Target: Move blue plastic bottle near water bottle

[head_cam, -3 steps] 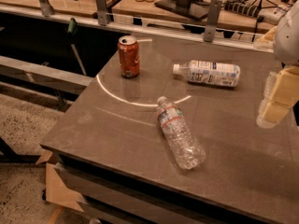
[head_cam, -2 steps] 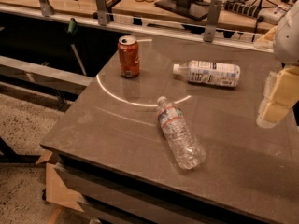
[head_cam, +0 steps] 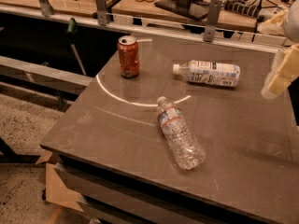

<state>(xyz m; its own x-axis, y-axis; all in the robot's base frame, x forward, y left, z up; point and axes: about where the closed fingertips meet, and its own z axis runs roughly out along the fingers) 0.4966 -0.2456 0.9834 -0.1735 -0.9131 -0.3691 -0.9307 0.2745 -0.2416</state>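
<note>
The blue plastic bottle (head_cam: 209,73), with a white cap and a large white-and-blue label, lies on its side at the back of the dark table (head_cam: 117,129), cap pointing left. The water bottle (head_cam: 180,133), clear and crinkled with a narrow reddish-white label band, lies on its side in the middle, cap pointing away from me. My gripper (head_cam: 279,74) hangs at the right edge of the view, above the table, to the right of the blue plastic bottle and apart from it. It holds nothing that I can see.
An orange soda can (head_cam: 128,56) stands upright at the back left of the table. A railing with metal posts (head_cam: 212,14) runs behind the table, with a wooden bench and cables beyond. The floor drops away at the left.
</note>
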